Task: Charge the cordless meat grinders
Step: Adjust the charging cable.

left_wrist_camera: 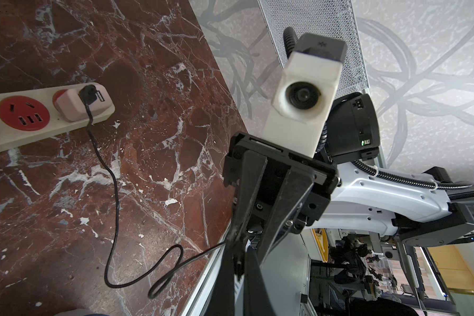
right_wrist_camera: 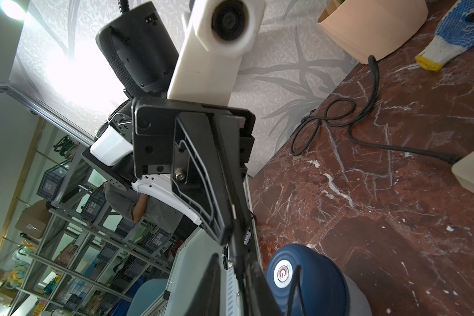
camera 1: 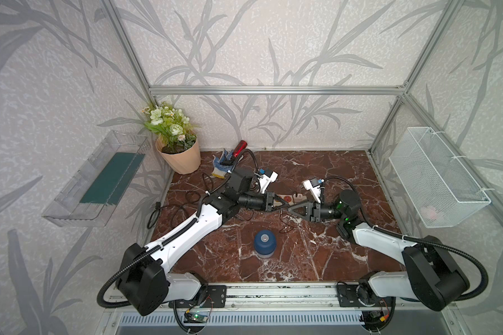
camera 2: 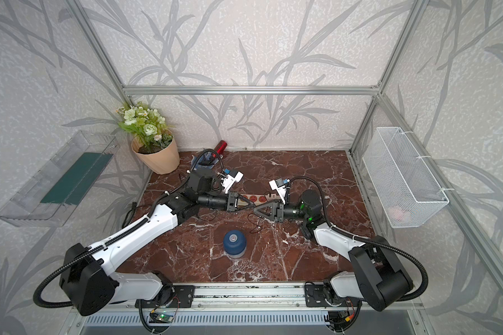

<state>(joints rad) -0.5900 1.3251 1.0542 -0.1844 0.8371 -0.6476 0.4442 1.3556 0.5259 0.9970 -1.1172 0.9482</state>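
The cordless meat grinder (camera 1: 265, 243) (camera 2: 234, 243), a squat dome with a dark blue top and a silver button, stands alone on the marble towards the front; it also shows in the right wrist view (right_wrist_camera: 309, 281). Both grippers meet tip to tip above the table behind it, in front of the power strip (camera 1: 291, 198) (left_wrist_camera: 39, 131). My left gripper (camera 1: 285, 205) (left_wrist_camera: 238, 264) is shut on the end of a thin black cable (left_wrist_camera: 115, 197), which runs from a pink charger (left_wrist_camera: 80, 106) in the strip. My right gripper (camera 1: 289, 210) (right_wrist_camera: 231, 257) has its jaws slightly apart beside that cable end.
At the back left stand a flower pot (camera 1: 180, 156), a red bottle (camera 1: 240, 148) and a blue-white glove (camera 1: 221, 166). A thicker black cord (camera 1: 157, 211) lies coiled at the left edge. A wire basket (camera 1: 436, 177) hangs on the right wall, a clear tray (camera 1: 96, 179) on the left.
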